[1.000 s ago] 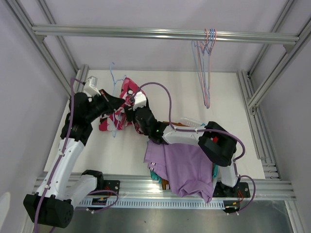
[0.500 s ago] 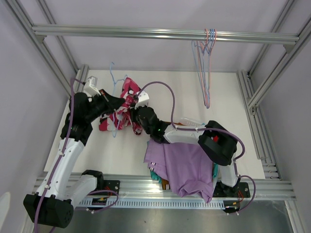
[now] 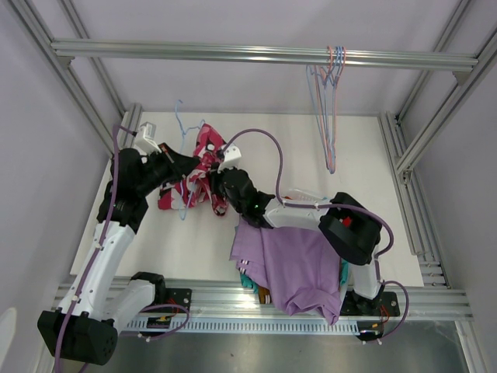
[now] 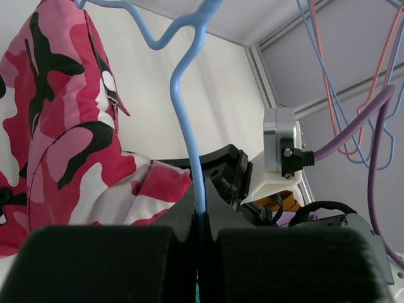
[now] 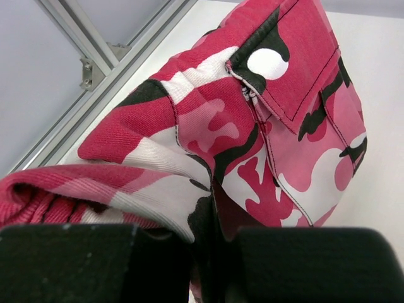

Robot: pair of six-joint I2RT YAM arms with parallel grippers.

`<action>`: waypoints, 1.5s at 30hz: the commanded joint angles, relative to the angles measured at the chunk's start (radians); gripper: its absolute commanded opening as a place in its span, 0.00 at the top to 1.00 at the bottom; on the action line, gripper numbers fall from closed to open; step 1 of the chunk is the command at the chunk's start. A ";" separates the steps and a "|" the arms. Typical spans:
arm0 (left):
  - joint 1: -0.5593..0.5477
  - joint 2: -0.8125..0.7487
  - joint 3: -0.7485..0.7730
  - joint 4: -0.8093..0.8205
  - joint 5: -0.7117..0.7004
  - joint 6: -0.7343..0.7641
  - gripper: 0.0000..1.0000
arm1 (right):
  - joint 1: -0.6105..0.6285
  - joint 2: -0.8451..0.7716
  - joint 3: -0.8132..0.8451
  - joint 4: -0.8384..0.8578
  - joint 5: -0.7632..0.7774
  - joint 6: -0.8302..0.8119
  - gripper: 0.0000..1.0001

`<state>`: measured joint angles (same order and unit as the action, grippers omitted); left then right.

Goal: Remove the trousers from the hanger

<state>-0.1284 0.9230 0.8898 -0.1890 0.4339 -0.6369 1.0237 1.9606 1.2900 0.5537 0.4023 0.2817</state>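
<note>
The pink-white-black camouflage trousers (image 3: 203,167) hang above the white table (image 3: 194,233) at the back left, still on a light-blue wire hanger (image 3: 183,128). My left gripper (image 3: 186,165) is shut on the hanger's wire (image 4: 192,164); the cloth (image 4: 63,145) hangs to its left in the left wrist view. My right gripper (image 3: 215,180) is shut on a fold of the camouflage trousers (image 5: 208,164), which fill the right wrist view. A lilac garment (image 3: 299,264) tops a pile at the near edge, under the right arm.
Several empty pink and blue hangers (image 3: 329,109) hang from the metal rail (image 3: 233,53) at the back right. Metal frame posts (image 3: 435,132) stand at both sides. Teal and brown cloth (image 3: 252,284) peeks from under the lilac pile.
My right gripper has closed on a fold of the camouflage trousers. The left arm and hanger have stayed put.
</note>
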 commanded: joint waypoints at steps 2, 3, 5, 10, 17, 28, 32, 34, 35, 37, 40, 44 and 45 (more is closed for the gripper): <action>0.010 -0.015 0.005 0.083 0.019 0.013 0.99 | -0.011 -0.106 0.037 0.017 0.039 0.010 1.00; 0.010 -0.013 0.003 0.089 0.028 0.006 1.00 | -0.011 -0.114 0.045 -0.007 0.043 0.004 1.00; 0.010 -0.012 0.005 0.092 0.031 0.002 1.00 | -0.008 -0.143 0.074 -0.034 0.055 -0.016 1.00; 0.010 -0.010 0.000 0.088 0.020 0.002 0.99 | -0.007 -0.198 0.124 -0.104 0.078 -0.041 1.00; 0.009 -0.003 0.001 0.074 -0.010 0.005 1.00 | 0.001 -0.267 0.195 -0.173 0.089 -0.075 1.00; 0.009 0.011 0.000 0.072 -0.015 0.006 0.99 | 0.035 -0.402 0.308 -0.308 0.158 -0.213 1.00; 0.009 0.020 0.000 0.071 -0.018 0.008 0.99 | 0.042 -0.434 0.388 -0.373 0.178 -0.249 1.00; 0.009 0.022 0.000 0.069 -0.021 0.011 1.00 | 0.052 -0.456 0.431 -0.402 0.185 -0.274 1.00; 0.009 0.025 -0.002 0.069 -0.021 0.011 0.99 | 0.055 -0.462 0.446 -0.414 0.194 -0.277 1.00; 0.009 0.025 0.000 0.069 -0.026 0.014 1.00 | 0.062 -0.483 0.489 -0.446 0.202 -0.307 1.00; 0.009 0.030 0.000 0.068 -0.027 0.017 1.00 | 0.072 -0.508 0.515 -0.472 0.219 -0.348 1.00; 0.007 0.030 0.000 0.068 -0.029 0.022 1.00 | 0.084 -0.545 0.572 -0.528 0.234 -0.374 1.00; 0.007 0.030 0.001 0.068 -0.030 0.025 0.99 | 0.093 -0.560 0.595 -0.537 0.239 -0.380 1.00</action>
<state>-0.1284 0.9520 0.8890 -0.1650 0.4210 -0.6357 1.1004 1.4925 1.7721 -0.0628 0.6144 -0.0467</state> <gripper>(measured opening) 0.010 0.136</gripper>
